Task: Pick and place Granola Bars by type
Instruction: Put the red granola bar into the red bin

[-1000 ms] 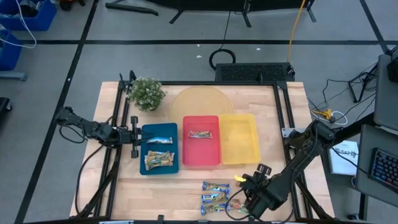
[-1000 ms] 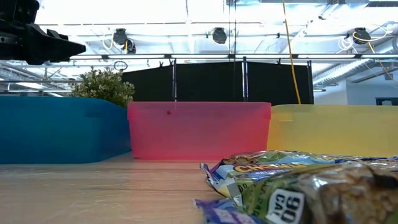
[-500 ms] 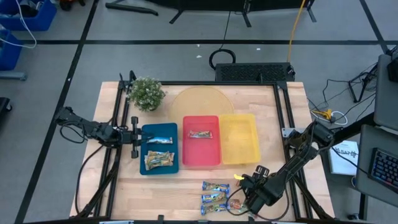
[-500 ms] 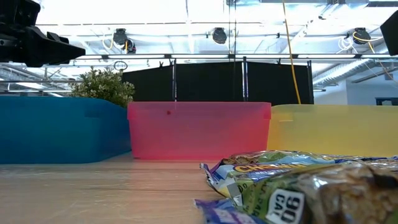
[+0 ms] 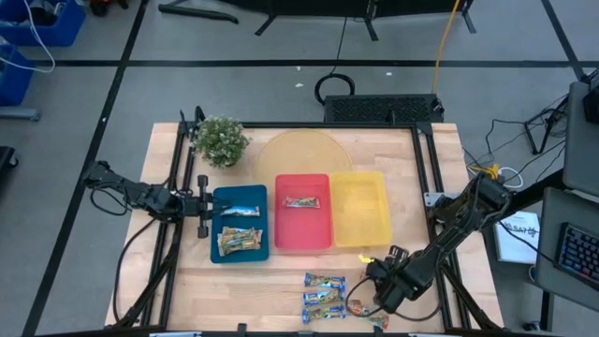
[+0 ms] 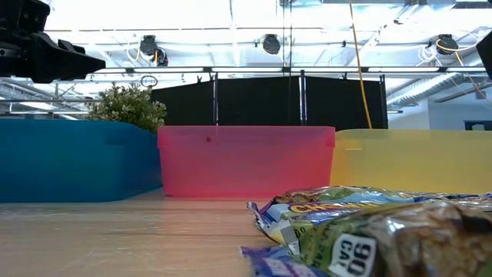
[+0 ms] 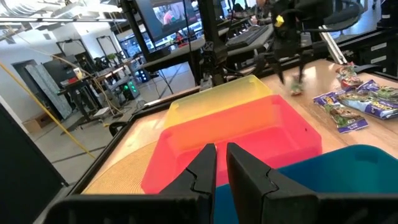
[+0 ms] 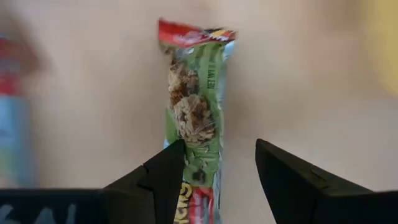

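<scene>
Right end effector (image 5: 378, 292) has moved down, fingers spread astride the red-and-green granola bar (image 8: 198, 106) flat on the tabletop (image 5: 271, 285), not yet pinched. Left end effector (image 7: 219, 163) waits clenched by the blue tray (image 5: 213, 220).
</scene>
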Robot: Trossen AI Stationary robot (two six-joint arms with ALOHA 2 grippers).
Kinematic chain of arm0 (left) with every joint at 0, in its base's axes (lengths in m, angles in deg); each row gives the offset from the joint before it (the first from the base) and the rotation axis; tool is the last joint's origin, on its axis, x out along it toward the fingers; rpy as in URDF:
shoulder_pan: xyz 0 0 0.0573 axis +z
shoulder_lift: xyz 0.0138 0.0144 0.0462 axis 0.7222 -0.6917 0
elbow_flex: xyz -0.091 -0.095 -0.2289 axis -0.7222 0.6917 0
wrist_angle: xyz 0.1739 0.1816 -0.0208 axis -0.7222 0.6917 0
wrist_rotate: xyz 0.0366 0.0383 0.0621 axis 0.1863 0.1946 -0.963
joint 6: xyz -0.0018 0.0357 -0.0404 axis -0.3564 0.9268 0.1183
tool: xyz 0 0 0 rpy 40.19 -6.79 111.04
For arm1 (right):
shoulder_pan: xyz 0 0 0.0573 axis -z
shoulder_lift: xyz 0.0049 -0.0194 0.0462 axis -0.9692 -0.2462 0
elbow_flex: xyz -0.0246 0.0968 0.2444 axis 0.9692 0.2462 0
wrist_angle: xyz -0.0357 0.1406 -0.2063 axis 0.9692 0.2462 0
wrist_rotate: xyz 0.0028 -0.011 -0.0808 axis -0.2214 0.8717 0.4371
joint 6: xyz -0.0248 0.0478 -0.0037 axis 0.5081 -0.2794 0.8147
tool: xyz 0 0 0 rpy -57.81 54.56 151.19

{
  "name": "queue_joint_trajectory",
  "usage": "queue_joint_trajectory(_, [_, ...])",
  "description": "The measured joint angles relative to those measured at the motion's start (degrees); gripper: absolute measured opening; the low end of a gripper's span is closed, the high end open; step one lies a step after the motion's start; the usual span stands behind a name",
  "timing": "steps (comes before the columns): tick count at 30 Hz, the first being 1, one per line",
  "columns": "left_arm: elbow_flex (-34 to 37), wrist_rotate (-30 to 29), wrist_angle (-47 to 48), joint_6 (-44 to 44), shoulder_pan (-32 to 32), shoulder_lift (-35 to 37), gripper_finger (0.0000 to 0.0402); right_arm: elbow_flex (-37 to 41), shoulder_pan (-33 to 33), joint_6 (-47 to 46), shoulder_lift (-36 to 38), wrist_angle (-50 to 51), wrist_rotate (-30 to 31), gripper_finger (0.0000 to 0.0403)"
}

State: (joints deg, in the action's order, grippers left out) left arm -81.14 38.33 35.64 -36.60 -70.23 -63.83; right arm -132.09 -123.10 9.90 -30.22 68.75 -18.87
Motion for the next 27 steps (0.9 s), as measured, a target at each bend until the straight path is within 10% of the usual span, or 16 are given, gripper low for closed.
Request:
queue_joint_trajectory(14, [0.00, -0.02, 0.02, 0.02, 0.00, 0.00, 0.0047, -0.17, 0.88, 6.67, 7.97, 0.24, 3.56, 0.0200])
queue_joint_trajectory(27, [0.02, -0.02, 0.04, -0.16, 0.01, -0.01, 0.0047, 3.14, 0.87, 5.68, 8.04, -0.25, -0.29, 0.0330])
